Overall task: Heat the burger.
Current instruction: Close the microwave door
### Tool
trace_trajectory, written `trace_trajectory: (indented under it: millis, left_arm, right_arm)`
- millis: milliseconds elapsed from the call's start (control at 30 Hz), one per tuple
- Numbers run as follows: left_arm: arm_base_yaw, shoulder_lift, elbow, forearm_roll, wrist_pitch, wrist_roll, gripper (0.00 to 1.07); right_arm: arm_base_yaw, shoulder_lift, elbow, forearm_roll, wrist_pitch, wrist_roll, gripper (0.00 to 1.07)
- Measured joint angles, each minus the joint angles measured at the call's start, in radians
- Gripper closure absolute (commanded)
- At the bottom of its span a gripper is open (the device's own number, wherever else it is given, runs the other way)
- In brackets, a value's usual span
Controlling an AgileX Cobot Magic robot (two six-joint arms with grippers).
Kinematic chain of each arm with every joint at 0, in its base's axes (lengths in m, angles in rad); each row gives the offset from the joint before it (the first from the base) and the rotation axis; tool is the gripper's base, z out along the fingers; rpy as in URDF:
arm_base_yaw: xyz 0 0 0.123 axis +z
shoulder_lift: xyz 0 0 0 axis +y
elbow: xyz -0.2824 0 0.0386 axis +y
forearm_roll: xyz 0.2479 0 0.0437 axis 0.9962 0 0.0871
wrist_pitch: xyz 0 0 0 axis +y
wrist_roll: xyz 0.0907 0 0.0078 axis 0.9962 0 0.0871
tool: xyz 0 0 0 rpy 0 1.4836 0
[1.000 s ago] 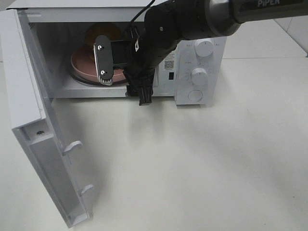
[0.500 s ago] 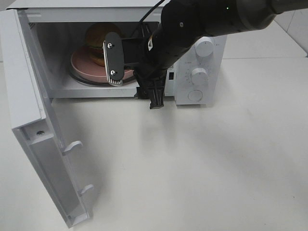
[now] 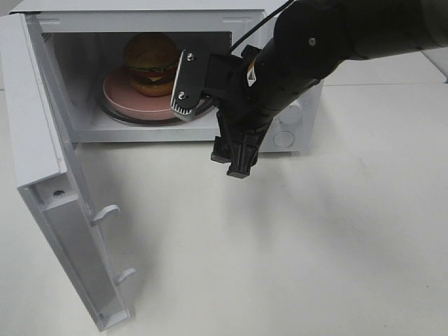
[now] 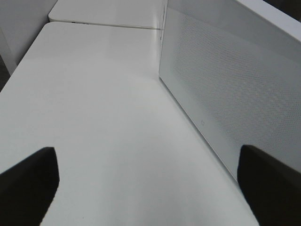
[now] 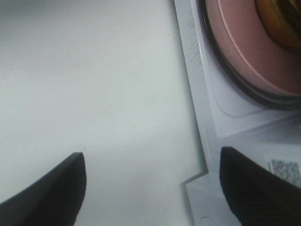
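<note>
The burger (image 3: 150, 61), with a golden bun and green and dark layers, stands on a round pink plate (image 3: 119, 94) inside the open white microwave (image 3: 140, 14). My right gripper (image 3: 210, 136) hangs open and empty over the microwave's front sill, just right of the plate. One finger is over the oven floor and the other over the table. The right wrist view shows the right gripper (image 5: 150, 188) with its dark fingertips wide apart, the plate (image 5: 244, 42) and a sliver of the burger (image 5: 282, 12). My left gripper (image 4: 150, 188) is open above bare table.
The microwave door (image 3: 63, 231) swings out toward the front left, and its dotted panel (image 4: 225, 94) stands beside my left gripper. The right arm covers most of the control panel, leaving one knob (image 3: 283, 138) partly visible. White table (image 3: 315, 245) stretches in front.
My right gripper has drawn back out of the microwave toward the right and front, staying open. The burger and plate it covered now show. The left gripper has not changed.
</note>
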Motion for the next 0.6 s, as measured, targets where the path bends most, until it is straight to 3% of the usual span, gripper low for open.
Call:
trace_trajectory:
  millis: [333, 600]
  left_arm:
    - [0.000, 0.000, 0.000, 0.000, 0.000, 0.000, 0.09]
    - [0.000, 0.000, 0.000, 0.000, 0.000, 0.000, 0.09]
  right_arm:
    - [0.000, -0.113, 0.072, 0.000, 0.013, 0.367, 0.33]
    - [0.000, -0.196, 0.078, 0.000, 0.200, 0.632, 0.33]
